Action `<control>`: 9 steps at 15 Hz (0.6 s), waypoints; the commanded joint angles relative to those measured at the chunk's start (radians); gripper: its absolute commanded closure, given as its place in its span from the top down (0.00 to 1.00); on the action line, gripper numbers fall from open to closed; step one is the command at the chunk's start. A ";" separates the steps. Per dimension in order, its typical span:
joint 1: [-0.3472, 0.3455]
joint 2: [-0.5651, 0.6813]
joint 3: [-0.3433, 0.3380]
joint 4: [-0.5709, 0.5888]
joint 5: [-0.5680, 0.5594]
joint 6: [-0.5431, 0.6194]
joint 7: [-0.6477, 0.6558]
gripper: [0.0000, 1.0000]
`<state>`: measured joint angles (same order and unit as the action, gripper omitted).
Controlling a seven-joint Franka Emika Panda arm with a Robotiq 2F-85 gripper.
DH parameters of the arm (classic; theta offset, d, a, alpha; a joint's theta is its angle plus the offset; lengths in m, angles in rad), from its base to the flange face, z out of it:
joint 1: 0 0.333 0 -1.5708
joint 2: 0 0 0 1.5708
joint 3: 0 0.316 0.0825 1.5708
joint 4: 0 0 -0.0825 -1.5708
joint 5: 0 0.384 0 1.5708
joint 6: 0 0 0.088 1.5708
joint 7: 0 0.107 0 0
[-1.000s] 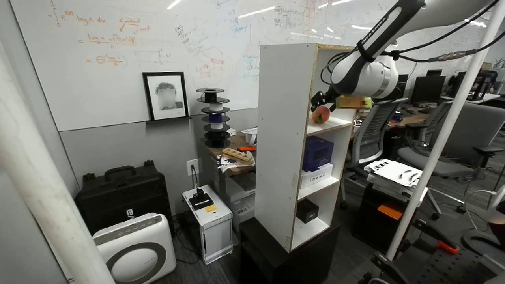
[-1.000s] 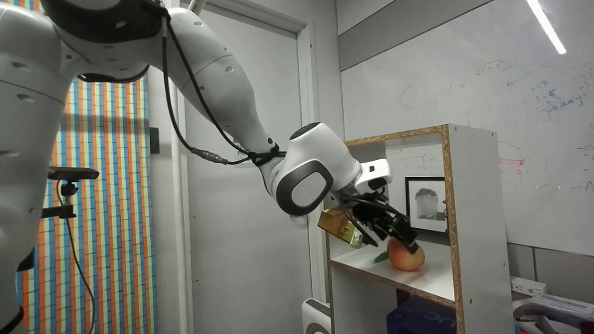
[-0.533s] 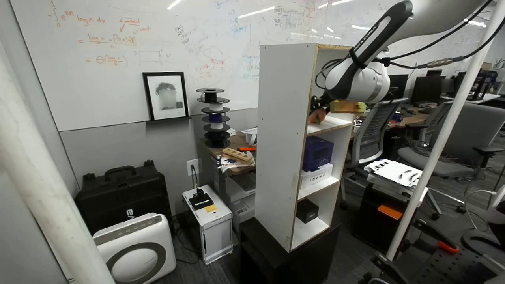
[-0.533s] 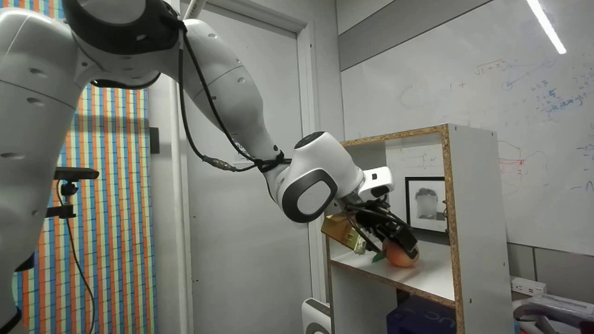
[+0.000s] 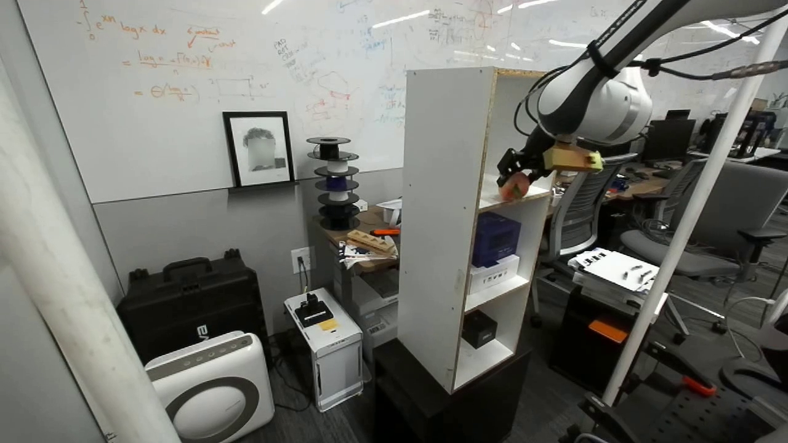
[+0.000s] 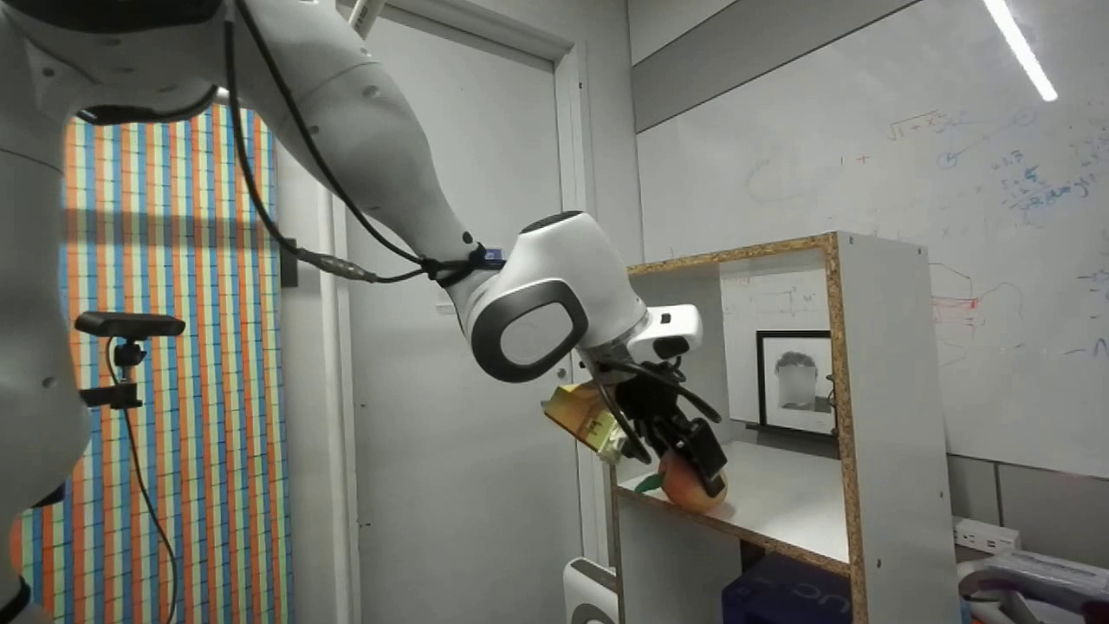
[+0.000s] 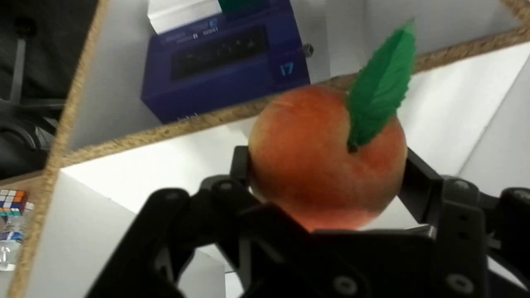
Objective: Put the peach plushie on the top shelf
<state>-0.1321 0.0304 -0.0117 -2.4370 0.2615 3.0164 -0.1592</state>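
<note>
The peach plushie (image 7: 319,169) is pinched across its sides by the gripper (image 7: 329,174), the leaf (image 7: 383,85) left free, at the front of the upper compartment's floor (image 6: 784,494); contact beneath is unclear. It is presumably held this far forward so the top shelf (image 6: 736,254) can be rounded and reached from above.

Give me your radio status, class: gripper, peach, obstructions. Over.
Gripper closed on peach plushie. Plushie at front of upper compartment, below top shelf. Shelf's front edge could snag the lift.
</note>
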 commanded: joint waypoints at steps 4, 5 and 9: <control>0.002 -0.421 -0.111 -0.200 -0.039 -0.301 -0.077 0.57; 0.000 -0.481 -0.128 -0.210 -0.059 -0.335 -0.080 0.57; 0.006 -0.679 -0.158 -0.161 -0.115 -0.433 -0.066 0.57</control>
<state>-0.1468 -0.4857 -0.1447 -2.6068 0.1795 2.6622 -0.2307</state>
